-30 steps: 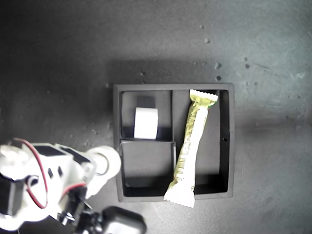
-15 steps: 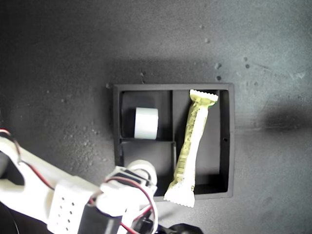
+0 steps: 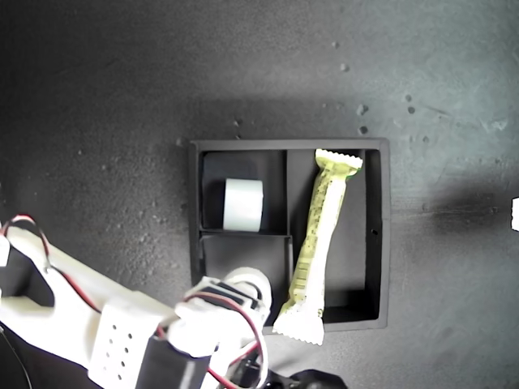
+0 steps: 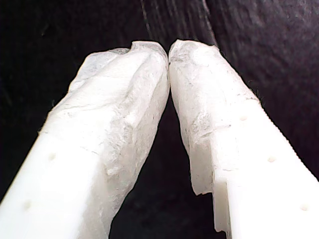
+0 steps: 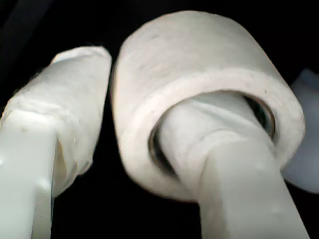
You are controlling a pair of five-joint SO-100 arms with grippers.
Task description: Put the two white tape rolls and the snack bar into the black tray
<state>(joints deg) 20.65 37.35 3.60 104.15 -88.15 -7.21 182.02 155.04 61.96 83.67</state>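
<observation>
The black tray (image 3: pixel 383 235) sits mid-table in the exterior view. One white tape roll (image 3: pixel 243 204) stands in its upper-left small compartment. The snack bar (image 3: pixel 318 243) lies slanted in the long compartment, its lower crimped end overhanging the near wall. My second gripper (image 3: pixel 243 290) hovers at the lower-left compartment, shut on the other white tape roll (image 3: pixel 248 280). In the second wrist view this tape roll (image 5: pixel 199 45) has one finger through its hollow and the other finger (image 5: pixel 70 94) against its outside. My first gripper (image 4: pixel 168 50) is shut with nothing in it, over dark surface.
The second arm's white body with red wires (image 3: pixel 89 316) fills the exterior view's lower left. The dark speckled tabletop (image 3: pixel 243 65) surrounds the tray. A small white piece (image 3: pixel 515 213) shows at the exterior view's right edge. A pale blurred shape (image 5: pixel 305 149) sits behind the held roll.
The second arm has swung from the exterior view's left of the tray to the tray's lower-left compartment, carrying the tape roll. The snack bar and the other roll stayed put.
</observation>
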